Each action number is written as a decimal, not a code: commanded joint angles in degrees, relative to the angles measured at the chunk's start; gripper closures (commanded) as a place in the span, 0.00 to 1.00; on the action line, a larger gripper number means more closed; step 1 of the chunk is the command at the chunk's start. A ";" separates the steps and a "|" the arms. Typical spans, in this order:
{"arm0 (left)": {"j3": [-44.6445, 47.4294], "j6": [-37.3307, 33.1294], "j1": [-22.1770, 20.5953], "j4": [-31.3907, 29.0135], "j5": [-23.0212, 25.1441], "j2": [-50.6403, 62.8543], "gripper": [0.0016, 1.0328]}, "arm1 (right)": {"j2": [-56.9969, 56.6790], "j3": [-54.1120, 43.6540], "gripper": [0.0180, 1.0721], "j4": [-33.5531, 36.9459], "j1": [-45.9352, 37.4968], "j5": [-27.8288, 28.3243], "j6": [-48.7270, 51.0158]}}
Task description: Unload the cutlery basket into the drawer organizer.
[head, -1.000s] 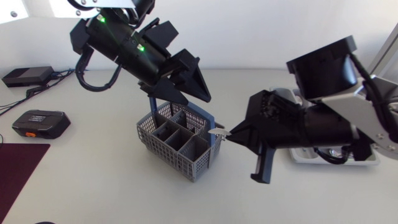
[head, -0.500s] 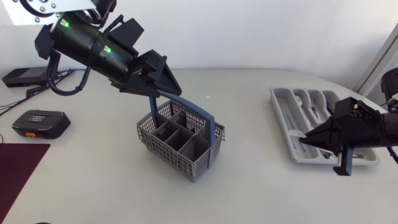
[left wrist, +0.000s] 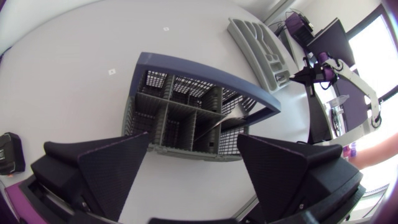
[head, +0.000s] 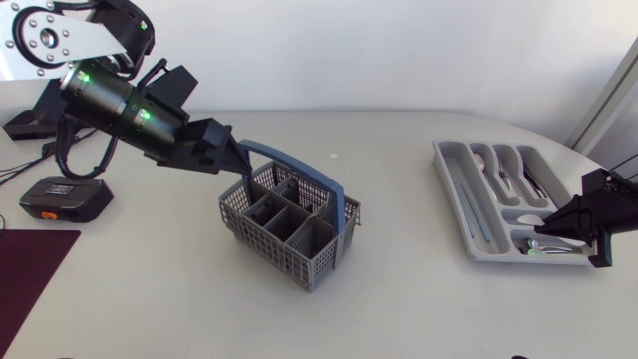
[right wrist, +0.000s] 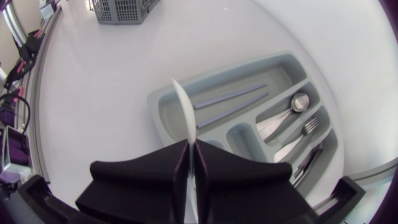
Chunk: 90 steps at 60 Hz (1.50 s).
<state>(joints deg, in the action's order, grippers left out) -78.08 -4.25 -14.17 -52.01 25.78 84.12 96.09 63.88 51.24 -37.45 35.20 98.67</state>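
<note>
Right wrist view | right gripper (right wrist: 188,144) pinches slim silvery utensil (right wrist: 184,112), edge-on

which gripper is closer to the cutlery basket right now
Left. The left gripper hangs open just by the cutlery basket; the right gripper is far off over the drawer organizer, shut on a utensil.

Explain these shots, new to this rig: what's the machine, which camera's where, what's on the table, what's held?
A two-armed robot at a table; each arm ends in a two-finger gripper. One picture looks down from above; the other two come from cameras on each arm's wrist. On the table stand a grey cutlery basket and a drawer organizer, part filled. The left gripper is open, by the basket's blue handle. The right gripper, at the organizer, pinches a silver piece of cutlery.
</note>
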 commanded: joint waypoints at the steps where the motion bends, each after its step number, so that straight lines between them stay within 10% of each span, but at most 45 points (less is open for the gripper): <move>1: 2.76 -1.73 0.46 0.50 -1.26 -1.50 0.04 | 4.72 3.71 0.93 1.67 -1.84 -0.92 5.30; 51: 13.31 -5.07 0.20 4.99 -9.61 -10.20 0.04 | 19.83 13.47 0.92 0.96 -1.13 -13.93 13.21; 69: 16.21 -5.77 0.11 6.31 -10.22 -11.69 0.04 | 19.04 11.97 0.48 -5.89 -0.60 -14.63 12.33; 90: 20.52 -8.14 0.29 7.62 -11.72 -15.03 0.04 | 1.55 2.48 0.47 -6.60 2.03 -8.57 8.82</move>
<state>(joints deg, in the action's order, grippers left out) -60.51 -10.79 -13.98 -44.97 14.41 70.50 103.59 71.02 44.40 -37.36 25.74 108.16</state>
